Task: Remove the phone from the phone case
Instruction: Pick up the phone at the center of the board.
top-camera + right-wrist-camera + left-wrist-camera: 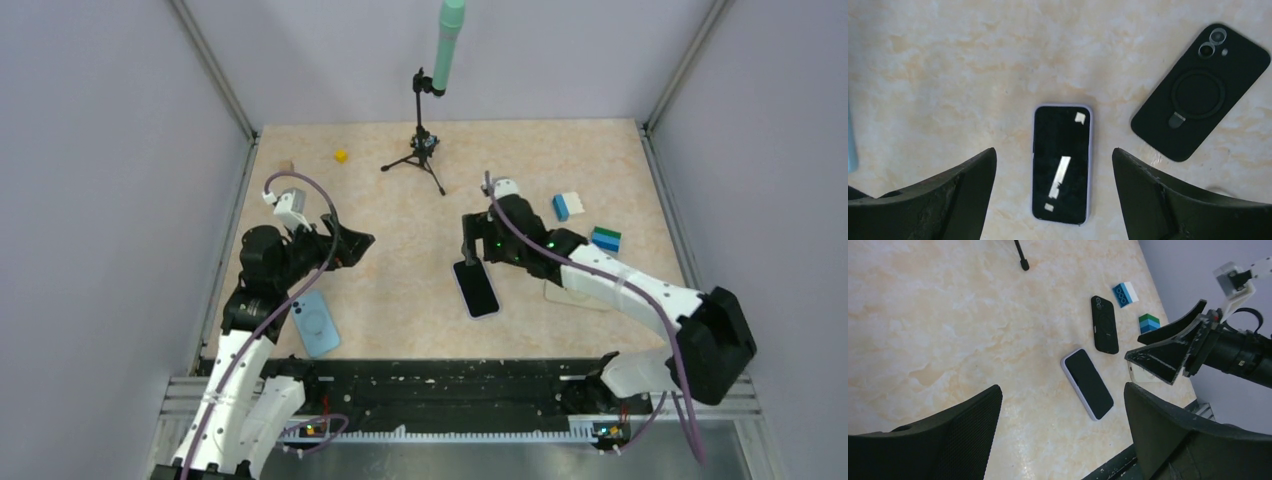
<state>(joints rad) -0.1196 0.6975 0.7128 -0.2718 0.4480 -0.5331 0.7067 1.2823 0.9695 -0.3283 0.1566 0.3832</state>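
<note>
right claw (1053, 152) | wide, above phone (1062, 170) | left claw (1062, 390) | wide, raised

The left end effector (1062, 390) hangs above the marbled bench (938, 315), its two black fingers (953, 432) spread wide. Just beyond the gap between them lies a lilac-edged phone (1087, 383), screen up. Near its far end is a black phone case (1105, 324), back up with its ring showing; it may hold a handset. A blue-and-white block (1125, 293) and a green-and-blue block (1149, 323) lie further right. The right end effector (1153, 351) hovers at the right edge. A tripod foot (1021, 259) rests at the top.
</note>
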